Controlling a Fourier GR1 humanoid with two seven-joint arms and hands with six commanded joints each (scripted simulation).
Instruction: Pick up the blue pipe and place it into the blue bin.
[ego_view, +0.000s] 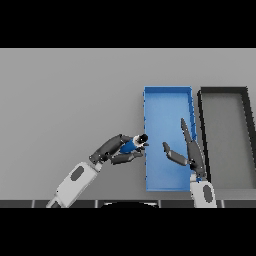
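Left hand has its fingers curled round the blue pipe, held right at the blue bin's left wall, so carry's nearly done; next it probably moves right and lets go. Right hand hovers over the bin, fingers straight and spread.

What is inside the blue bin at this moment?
The blue bin shows only its bare blue floor. The right hand, fingers open, hangs over its right part and covers some floor. The blue pipe is in the left hand, at the bin's left edge.
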